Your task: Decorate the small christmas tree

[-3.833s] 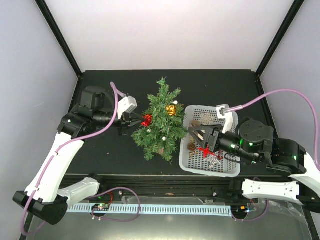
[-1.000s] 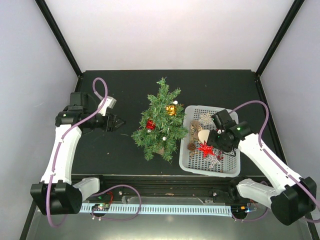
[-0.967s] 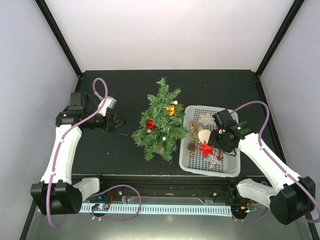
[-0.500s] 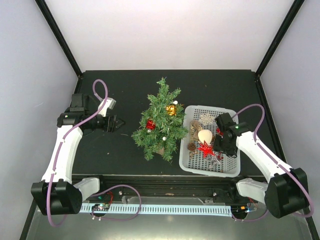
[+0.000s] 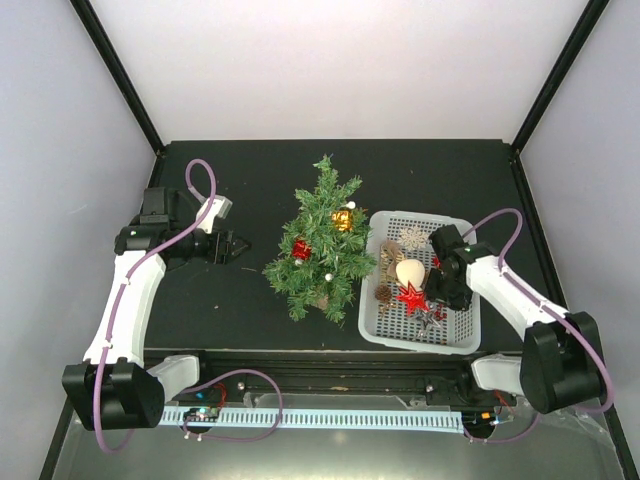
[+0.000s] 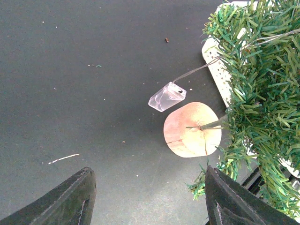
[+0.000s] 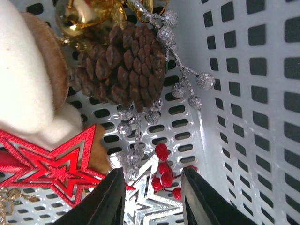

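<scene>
You are working over a matt black table (image 6: 70, 70), dusty in spots. The white basket (image 7: 262, 93) is smooth, glossy perforated plastic. Beside it, the small christmas tree (image 6: 262, 70) has bristly plastic needles and a cracked, bare-wood base (image 6: 192, 130). Inside the basket you will see a rough, woody pine cone (image 7: 124, 70), a shiny metallic gold ornament (image 7: 82, 14), a glittery silver bead sprig (image 7: 187, 89) and a fine-grained red star (image 7: 51, 161).

Illumination is diffuse and even, arriving from above. The pale walls (image 5: 330, 70) render bright; the black surface (image 5: 420, 175) renders dark and matte. Shadows are soft and faint. The overhead view is sharp throughout. In the wrist views, the left hand (image 6: 150, 199) and right hand (image 7: 152, 199), nearest the lens, appear dark and slightly soft. The gold bauble (image 7: 82, 11) carries small highlights.
</scene>
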